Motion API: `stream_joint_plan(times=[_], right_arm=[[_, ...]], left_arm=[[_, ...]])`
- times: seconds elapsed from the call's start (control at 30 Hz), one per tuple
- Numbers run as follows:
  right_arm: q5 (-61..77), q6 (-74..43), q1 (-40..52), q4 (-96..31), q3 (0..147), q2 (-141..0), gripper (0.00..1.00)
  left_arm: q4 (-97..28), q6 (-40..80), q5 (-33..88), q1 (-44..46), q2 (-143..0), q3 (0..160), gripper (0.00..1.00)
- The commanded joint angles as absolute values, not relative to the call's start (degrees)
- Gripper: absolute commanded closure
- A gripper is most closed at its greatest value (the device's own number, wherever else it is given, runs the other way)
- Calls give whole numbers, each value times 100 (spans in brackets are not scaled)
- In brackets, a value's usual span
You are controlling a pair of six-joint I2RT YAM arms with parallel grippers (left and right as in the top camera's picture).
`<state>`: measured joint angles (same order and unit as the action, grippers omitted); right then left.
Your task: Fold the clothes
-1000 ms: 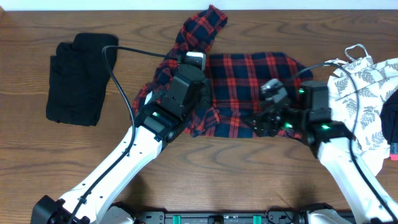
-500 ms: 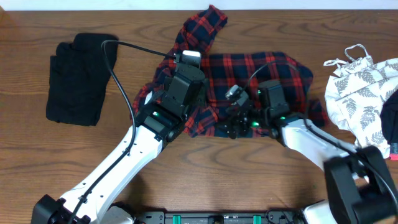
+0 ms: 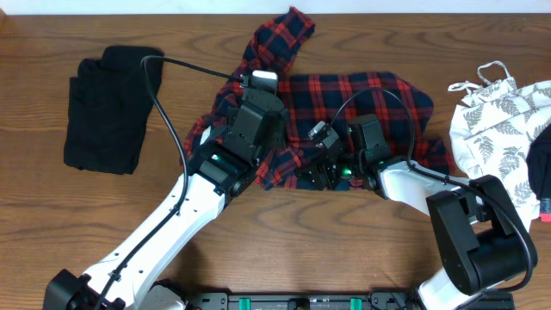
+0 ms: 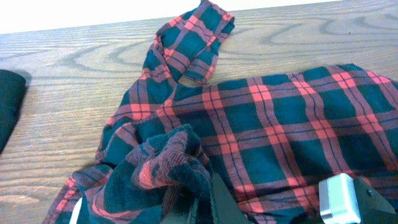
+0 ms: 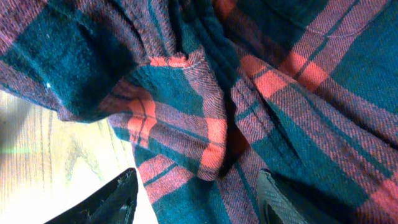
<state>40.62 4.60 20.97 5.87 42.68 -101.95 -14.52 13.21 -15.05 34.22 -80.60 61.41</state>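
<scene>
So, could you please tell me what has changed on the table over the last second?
The right claw swung left across the shirt, from beside the leaf-print garment to the crumpled lower edge near the left claw. Its jaws now stand open over a fold there. The left claw stayed clamped on its bunch of shirt. The black garment and the leaf-print garment did not move.

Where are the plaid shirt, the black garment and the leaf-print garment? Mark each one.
plaid shirt (image 3: 318, 95): overhead view, flat body panel.
black garment (image 3: 108, 112): overhead view, its middle.
leaf-print garment (image 3: 504, 129): overhead view, white printed area.
</scene>
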Motion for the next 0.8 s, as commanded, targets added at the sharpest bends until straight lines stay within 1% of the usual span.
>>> stream_joint_plan(times=[0.0,0.13,0.23,0.37,0.43,0.77], right_arm=[[4209,362,2152,604,4318,-10263,39],[4198,364,2224,611,4318,-10267,36],[4178,364,2294,696,4318,-10267,36],[4045,270,2353,753,4318,-10267,36],[3981,257,2377,749,4318,-10267,41],[3835,169,2480,781,4318,-10398,41]], left_arm=[[-1446,1227,-1614,3398,-8123,6200,94],[-1446,1227,-1614,3398,-8123,6200,94],[-1446,1227,-1614,3398,-8123,6200,94],[-1446,1229,-1614,3398,-8123,6200,94],[-1446,1227,-1614,3398,-8123,6200,94],[-1446,1229,-1614,3398,-8123,6200,94]])
